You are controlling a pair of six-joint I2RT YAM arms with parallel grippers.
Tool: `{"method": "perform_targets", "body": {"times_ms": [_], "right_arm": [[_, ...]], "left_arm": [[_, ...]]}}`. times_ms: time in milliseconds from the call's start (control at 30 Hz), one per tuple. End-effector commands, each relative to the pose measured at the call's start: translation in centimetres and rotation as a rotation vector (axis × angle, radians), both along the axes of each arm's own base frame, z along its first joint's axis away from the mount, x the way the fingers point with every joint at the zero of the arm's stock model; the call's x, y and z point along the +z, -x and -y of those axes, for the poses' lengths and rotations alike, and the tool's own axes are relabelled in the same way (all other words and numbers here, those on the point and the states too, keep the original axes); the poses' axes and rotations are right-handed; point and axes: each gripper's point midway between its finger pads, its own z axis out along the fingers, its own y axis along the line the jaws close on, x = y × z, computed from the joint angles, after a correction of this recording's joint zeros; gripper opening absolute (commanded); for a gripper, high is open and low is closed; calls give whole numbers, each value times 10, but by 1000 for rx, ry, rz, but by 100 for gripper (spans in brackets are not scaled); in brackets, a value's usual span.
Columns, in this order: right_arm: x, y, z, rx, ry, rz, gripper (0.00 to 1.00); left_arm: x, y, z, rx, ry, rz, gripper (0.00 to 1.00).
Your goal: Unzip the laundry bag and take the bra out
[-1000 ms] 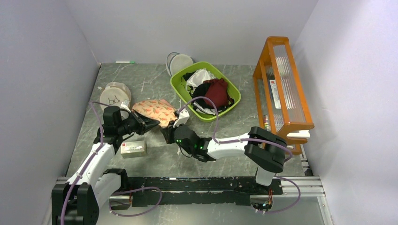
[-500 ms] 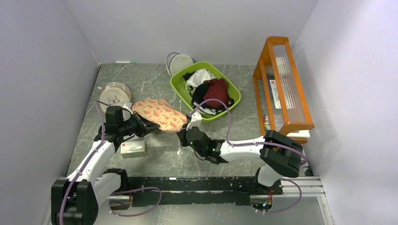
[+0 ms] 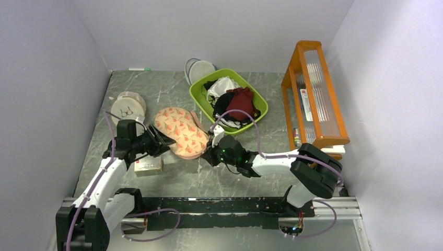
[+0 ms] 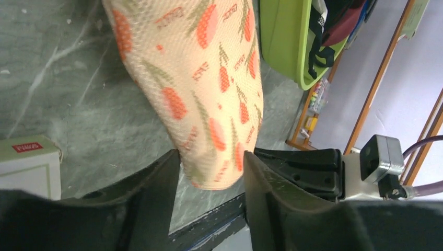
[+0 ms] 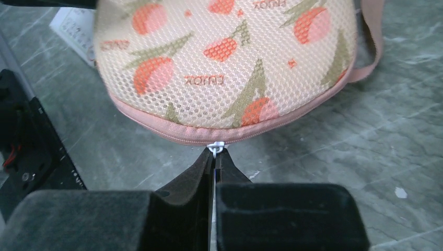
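Since half a second ago the laundry bag point(image 3: 181, 132) has swung round and now lies flatter on the table point(image 3: 183, 178), left of the green basket point(image 3: 199, 99). The left gripper point(image 4: 211, 162) releases the bag's end. The right gripper point(image 5: 214, 157) pinches the white zipper pull point(image 5: 217, 148), and the zip is closed there. The basket holds a dark red garment point(image 3: 241, 102) among black and white clothes.

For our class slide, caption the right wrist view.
Right gripper pinches the zipper pull at the pink seam of the laundry bag.

The laundry bag point(image 5: 224, 68) runs off the top edge in both wrist views; its white zip pull point(image 5: 217, 148) is mostly buried between the fingers of the right hand point(image 5: 214, 155); the box point(image 4: 23, 164) is cropped at the left edge.
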Motion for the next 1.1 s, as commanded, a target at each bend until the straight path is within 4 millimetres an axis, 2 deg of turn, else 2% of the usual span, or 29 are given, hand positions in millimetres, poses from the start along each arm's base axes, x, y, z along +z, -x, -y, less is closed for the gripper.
{"method": "perform_targets", "body": {"times_ms": [0, 33, 67, 100, 233, 333, 467, 667, 800, 900, 1067], "right_arm": [[21, 11, -14, 80, -103, 3, 0], [23, 11, -15, 71, -119, -3, 0], [25, 10, -16, 55, -139, -14, 0], [26, 9, -16, 39, -151, -22, 0], [32, 2, -20, -8, -178, -46, 0], [41, -3, -25, -14, -192, -45, 0], [50, -7, -26, -20, -191, -44, 0], [48, -2, -26, 36, -192, -79, 0], [47, 3, -28, 58, -197, -96, 0], [43, 5, -28, 68, -189, -105, 0], [41, 8, -30, 85, -189, -114, 0]], "left_arm": [[-1, 1, -11, 13, -87, 28, 66], [1, 2, -15, 20, -123, 26, 76], [3, 1, -20, 30, -165, 32, 93], [7, 3, -24, 32, -197, 34, 96], [27, 2, -24, -12, -274, 105, 91], [32, 5, -4, -134, -335, 134, 88], [28, 15, 26, -259, -454, 152, 84], [25, 22, 61, -359, -619, 195, 80], [16, 20, 70, -386, -702, 194, 78], [5, 21, 75, -415, -709, 181, 68], [-8, 22, 77, -440, -729, 167, 58]]}}
